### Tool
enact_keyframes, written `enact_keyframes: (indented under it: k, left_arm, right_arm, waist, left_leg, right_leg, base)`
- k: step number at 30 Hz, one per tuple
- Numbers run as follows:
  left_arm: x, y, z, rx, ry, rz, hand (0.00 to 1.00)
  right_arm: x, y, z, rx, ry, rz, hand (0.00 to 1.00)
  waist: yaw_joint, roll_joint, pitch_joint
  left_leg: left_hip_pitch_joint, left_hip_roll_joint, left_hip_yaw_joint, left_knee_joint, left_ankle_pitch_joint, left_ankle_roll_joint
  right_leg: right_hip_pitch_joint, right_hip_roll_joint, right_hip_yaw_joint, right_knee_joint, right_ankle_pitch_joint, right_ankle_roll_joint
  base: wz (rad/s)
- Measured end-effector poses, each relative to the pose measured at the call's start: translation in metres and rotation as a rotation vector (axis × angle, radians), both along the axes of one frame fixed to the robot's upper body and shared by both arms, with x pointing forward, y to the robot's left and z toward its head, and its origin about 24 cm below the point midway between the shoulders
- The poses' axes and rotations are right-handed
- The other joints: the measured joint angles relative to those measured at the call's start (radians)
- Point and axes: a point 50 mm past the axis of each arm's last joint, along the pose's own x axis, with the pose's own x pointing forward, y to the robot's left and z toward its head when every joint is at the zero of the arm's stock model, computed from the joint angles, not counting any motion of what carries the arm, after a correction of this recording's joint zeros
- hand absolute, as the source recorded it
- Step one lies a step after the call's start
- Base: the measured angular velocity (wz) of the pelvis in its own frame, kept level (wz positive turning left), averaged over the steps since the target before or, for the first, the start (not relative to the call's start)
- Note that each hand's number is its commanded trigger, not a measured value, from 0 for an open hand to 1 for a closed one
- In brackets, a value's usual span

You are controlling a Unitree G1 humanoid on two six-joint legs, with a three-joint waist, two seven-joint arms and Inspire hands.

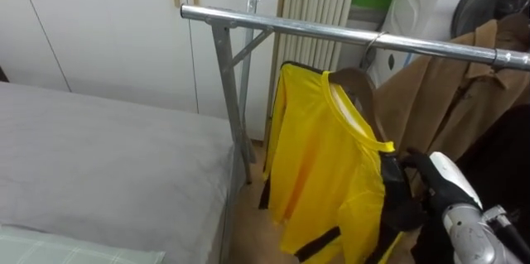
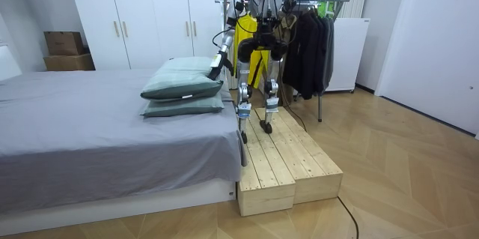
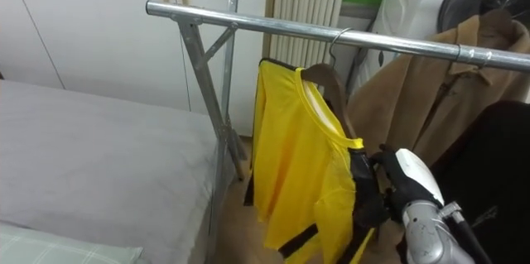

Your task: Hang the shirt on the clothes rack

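One yellow shirt (image 1: 319,165) and one tan coat (image 1: 447,90) hang on two metal rails (image 1: 331,31), beside one bed (image 2: 90,134) bearing two green pillows (image 2: 183,80), near two cardboard boxes (image 2: 63,43).

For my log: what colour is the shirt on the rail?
The shirt is yellow with black trim; left eye view.

You've got bright, even indoor light here; a soft glare streak runs along the metal rail (image 1: 331,31); the yellow shirt (image 1: 319,156) is evenly lit, shade only in its folds; the bed (image 1: 99,156) reads flat grey, barely shadowed; in the room view, a pale sheen lies on the wooden floor (image 2: 404,156).
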Motion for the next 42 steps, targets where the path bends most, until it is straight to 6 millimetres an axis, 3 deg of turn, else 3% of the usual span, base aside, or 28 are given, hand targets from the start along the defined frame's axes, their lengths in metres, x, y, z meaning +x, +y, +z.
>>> enact_keyframes:
  k: [5,25,32,42]
  left_arm:
    - [0.000,-0.001,0.000,-0.002,0.003,0.001,0.00]
    - [-0.002,-0.001,0.000,0.000,0.007,0.001,0.00]
    - [-0.002,-0.001,0.000,-0.002,0.008,-0.001,0.00]
    - [-0.002,-0.005,-0.001,-0.002,0.010,0.003,0.00]
  right_arm:
    - [0.000,0.000,0.000,-0.028,0.002,0.008,0.00]
    - [-0.005,0.005,-0.007,-0.004,-0.015,-0.007,0.00]
    - [-0.007,0.007,-0.008,0.107,-0.020,-0.030,0.00]
    - [-0.006,0.005,0.013,0.219,-0.120,-0.047,0.00]
  waist:
    - [0.000,0.007,-0.0046]
    - [0.000,0.007,-0.0049]
    - [-0.002,0.010,-0.0056]
    - [-0.012,0.012,-0.0062]
  left_leg:
    - [0.002,0.000,0.000,0.000,0.000,0.000]
    - [0.004,0.001,0.000,-0.003,-0.002,0.003]
    - [0.001,0.001,-0.002,-0.002,-0.002,0.003]
    - [-0.002,0.001,0.000,-0.004,0.000,0.000]
  right_leg:
    - [0.002,-0.001,0.001,0.001,0.000,0.000]
    - [0.008,-0.002,0.002,-0.001,-0.004,0.006]
    - [0.008,-0.003,0.000,-0.001,-0.004,0.006]
    - [-0.004,-0.002,0.003,0.003,-0.001,0.002]
  base:
    - [0.00]
    - [0.00]
    - [0.00]
    - [-0.01]
